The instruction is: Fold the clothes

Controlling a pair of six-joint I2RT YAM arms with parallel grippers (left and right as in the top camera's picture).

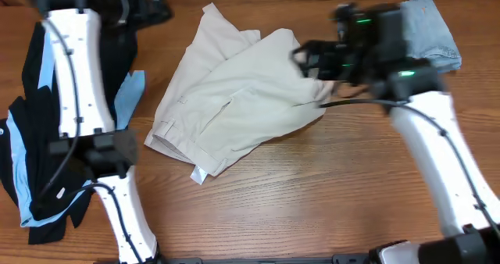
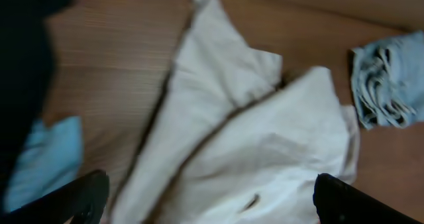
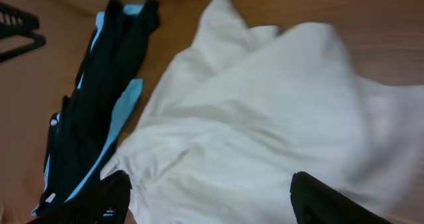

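Observation:
The beige khaki shorts (image 1: 234, 100) lie crumpled and partly folded over in the middle of the table. My left gripper (image 1: 152, 6) hovers at the far left, beyond their top corner. In its wrist view the gripper (image 2: 212, 207) is open and empty, with the shorts (image 2: 252, 151) lying below it. My right gripper (image 1: 306, 58) hangs over the shorts' right edge. That gripper (image 3: 209, 204) is open above the cloth (image 3: 265, 105), gripping nothing. The light-blue denim shorts (image 1: 433, 33) lie bunched at the far right. A black garment with light-blue panels (image 1: 31, 139) lies along the left side.
The left arm's white links (image 1: 78, 69) cross over the black garment. The right arm (image 1: 437, 147) reaches in from the near right. Bare wood (image 1: 312, 201) runs along the front of the table. A thin black object (image 3: 16, 28) shows at the top left of the right wrist view.

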